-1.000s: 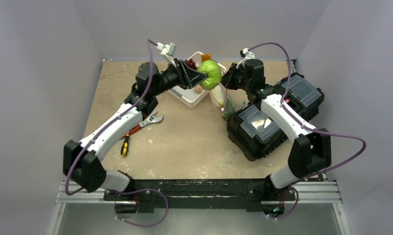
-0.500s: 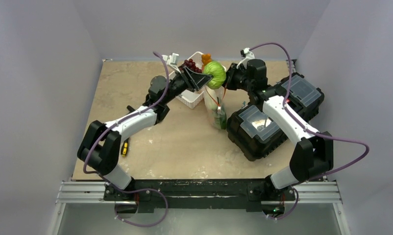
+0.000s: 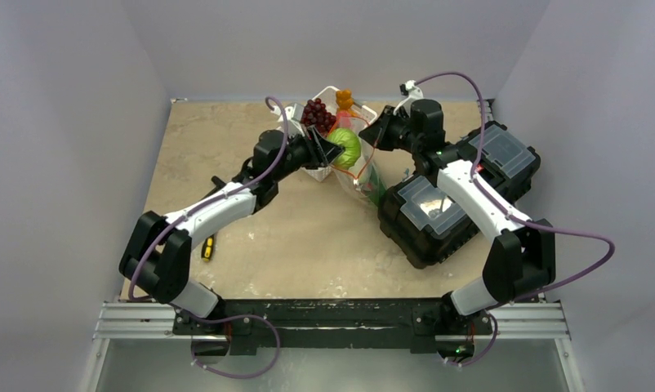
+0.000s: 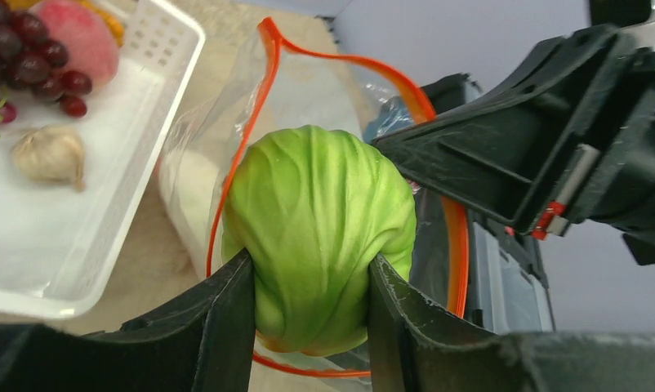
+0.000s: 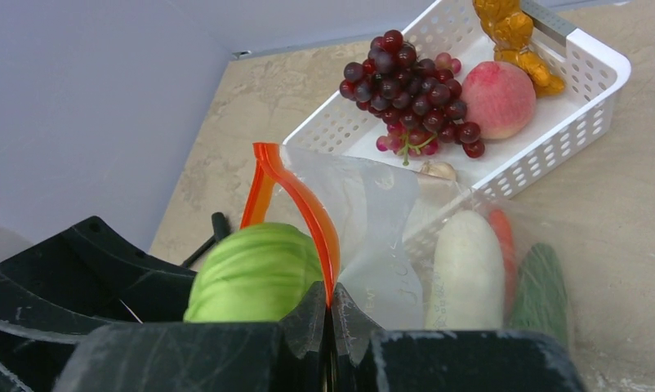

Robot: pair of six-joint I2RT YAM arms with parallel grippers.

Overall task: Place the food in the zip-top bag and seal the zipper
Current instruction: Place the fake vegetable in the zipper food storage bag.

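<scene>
The cabbage (image 4: 320, 237) fills most of the open mouth of the zip-top bag (image 5: 373, 220). The white basket (image 5: 553, 139) crowds one side, black cases (image 3: 438, 212) the other.

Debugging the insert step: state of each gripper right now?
left gripper: closed on the cabbage.
right gripper: shut, pinching the zipper.

No text, brand or number could be read anywhere. The bag (image 5: 387, 245) just past the right gripper (image 5: 331, 309) bore a pale patch with faint marks, too blurred to make out
</scene>
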